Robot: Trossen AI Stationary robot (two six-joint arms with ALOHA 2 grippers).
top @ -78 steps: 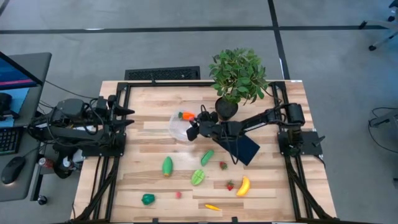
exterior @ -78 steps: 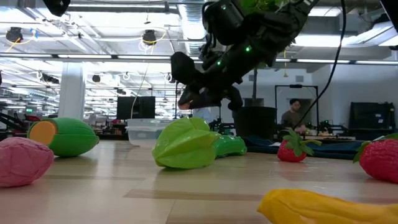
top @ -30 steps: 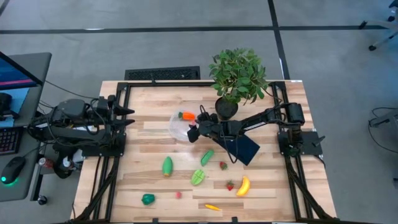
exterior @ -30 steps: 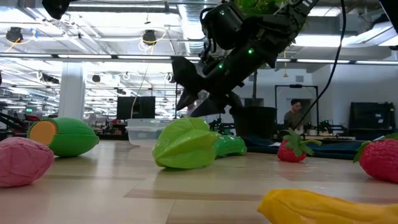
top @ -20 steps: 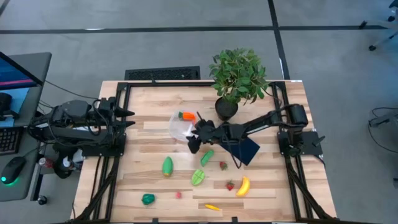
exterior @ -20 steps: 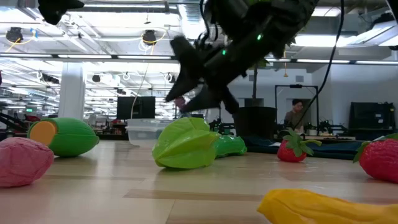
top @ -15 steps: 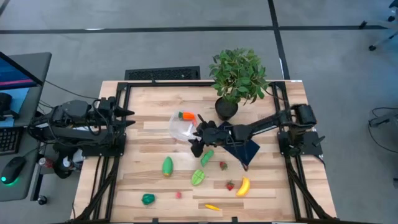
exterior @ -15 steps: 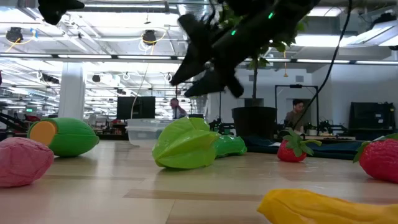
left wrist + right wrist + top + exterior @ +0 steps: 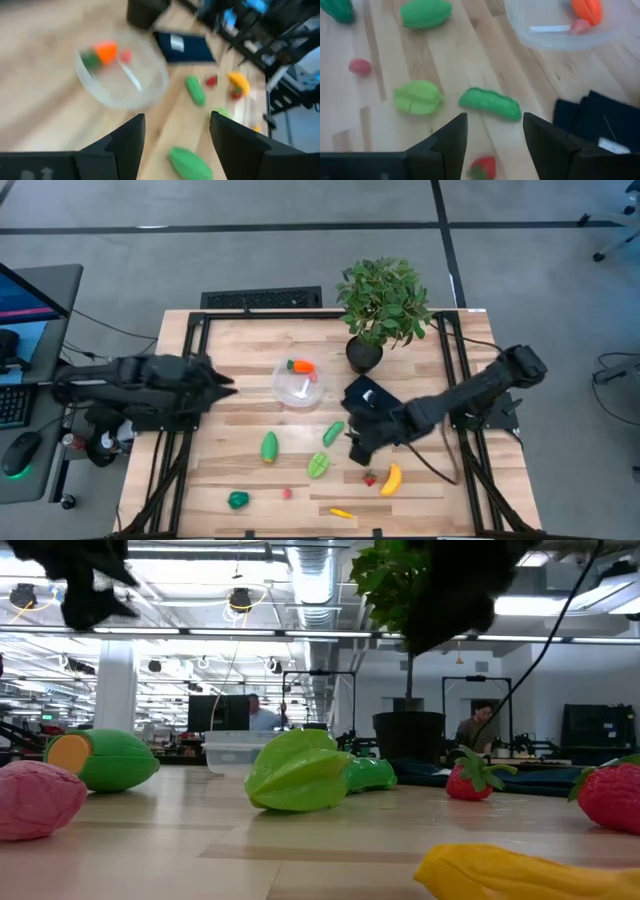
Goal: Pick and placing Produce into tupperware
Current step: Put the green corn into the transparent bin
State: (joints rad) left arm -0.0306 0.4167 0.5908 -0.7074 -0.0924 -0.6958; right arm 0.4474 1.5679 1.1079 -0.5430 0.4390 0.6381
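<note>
The clear round tupperware [image 9: 297,385] stands mid-table and holds an orange carrot [image 9: 300,366] and a small red piece [image 9: 580,25]. My right gripper [image 9: 357,448] hangs open above the table, near a strawberry [image 9: 482,168] that shows low between its fingers, untouched. A green cucumber [image 9: 333,432], a green starfruit [image 9: 318,466] and a green oblong fruit [image 9: 269,446] lie on the wood nearby. A banana [image 9: 391,478] and a second strawberry [image 9: 369,478] lie nearer the front. My left gripper [image 9: 226,386] is open and empty, left of the tupperware [image 9: 122,75].
A dark blue flat rectangle [image 9: 372,395] lies right of the tupperware, and a potted plant [image 9: 380,305] stands behind it. A dark green pepper [image 9: 237,500], a small pink piece [image 9: 287,493] and a small orange piece [image 9: 341,513] lie near the front edge.
My right gripper has left the spot over the tupperware, swinging toward the table's near and right edges and rising, until it hangs over the strawberry beside the blue rectangle. My left gripper has reached out toward the tupperware, sinking and rolling. The small red piece has gone from my right gripper into the tupperware; the other produce has stayed put.
</note>
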